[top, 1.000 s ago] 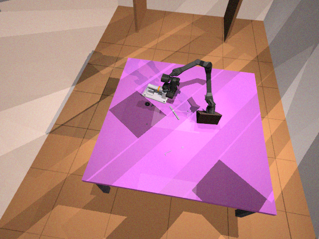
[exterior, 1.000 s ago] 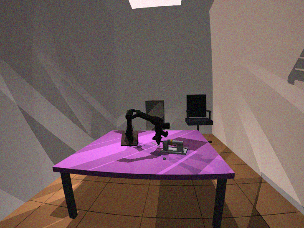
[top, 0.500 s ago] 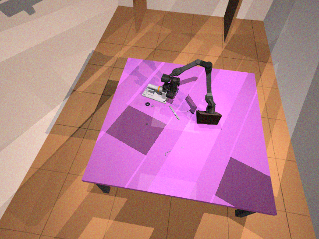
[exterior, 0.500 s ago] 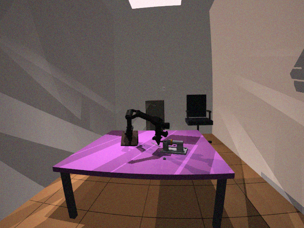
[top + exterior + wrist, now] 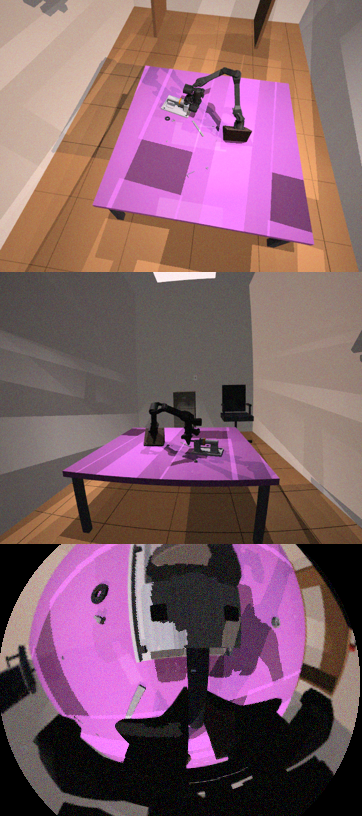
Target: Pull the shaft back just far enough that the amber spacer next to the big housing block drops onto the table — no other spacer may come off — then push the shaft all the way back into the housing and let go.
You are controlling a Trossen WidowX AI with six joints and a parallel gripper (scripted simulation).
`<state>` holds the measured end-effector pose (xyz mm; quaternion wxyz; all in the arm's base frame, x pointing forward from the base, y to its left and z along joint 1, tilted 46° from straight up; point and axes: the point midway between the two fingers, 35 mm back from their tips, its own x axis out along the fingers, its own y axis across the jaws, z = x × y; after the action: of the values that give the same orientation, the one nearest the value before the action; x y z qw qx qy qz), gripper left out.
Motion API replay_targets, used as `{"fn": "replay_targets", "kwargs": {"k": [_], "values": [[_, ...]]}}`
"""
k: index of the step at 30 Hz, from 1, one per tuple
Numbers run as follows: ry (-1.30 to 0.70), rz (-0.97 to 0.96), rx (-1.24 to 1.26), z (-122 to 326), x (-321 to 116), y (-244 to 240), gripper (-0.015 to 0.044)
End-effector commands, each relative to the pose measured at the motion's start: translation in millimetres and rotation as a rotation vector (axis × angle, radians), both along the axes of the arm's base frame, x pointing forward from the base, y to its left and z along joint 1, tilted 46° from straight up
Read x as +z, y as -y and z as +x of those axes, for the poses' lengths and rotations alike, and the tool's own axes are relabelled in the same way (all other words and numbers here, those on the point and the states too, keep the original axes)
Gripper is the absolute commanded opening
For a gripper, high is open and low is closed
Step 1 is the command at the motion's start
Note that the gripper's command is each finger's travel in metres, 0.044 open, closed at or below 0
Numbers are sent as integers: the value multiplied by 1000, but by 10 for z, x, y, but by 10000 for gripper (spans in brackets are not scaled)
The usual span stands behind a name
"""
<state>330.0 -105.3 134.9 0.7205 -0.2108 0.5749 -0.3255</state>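
Note:
The big grey housing block (image 5: 172,98) (image 5: 212,441) stands on a pale baseplate (image 5: 176,112) (image 5: 221,451). The amber spacer (image 5: 180,101) (image 5: 203,441) is still up at the shaft line, between the housing and the smaller grey support (image 5: 197,446). Whether it touches the housing is too small to tell. Other spacers cannot be made out. The dark shaft (image 5: 198,664) sticks out of the support toward my gripper (image 5: 188,442) (image 5: 190,689), which is shut on its outer end. The wrist view shows the shaft running straight between the fingers; the support's dark face hides the spacers there.
A black ring (image 5: 167,118) (image 5: 99,593) and a small grey part (image 5: 173,120) (image 5: 100,619) lie beside the baseplate. A flat pale strip (image 5: 198,128) (image 5: 135,701) lies nearer the arm's base (image 5: 236,134). A small L-shaped piece (image 5: 190,174) lies farther off.

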Motion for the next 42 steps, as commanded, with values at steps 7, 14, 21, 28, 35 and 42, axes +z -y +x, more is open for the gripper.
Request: {"fn": "replay_targets", "kwargs": {"k": [7,14,21,28,35,42], "values": [[2,0,-2,-15,0,-1,0],[2,0,-2,-21,-1,-2,0],[2,0,-2,-28,-3,-2,0],[2,0,-2,-34,-5,-3,0],[2,0,-2,-41,-7,-3,0],[2,0,-2,-47,-9,-4,0]]}}
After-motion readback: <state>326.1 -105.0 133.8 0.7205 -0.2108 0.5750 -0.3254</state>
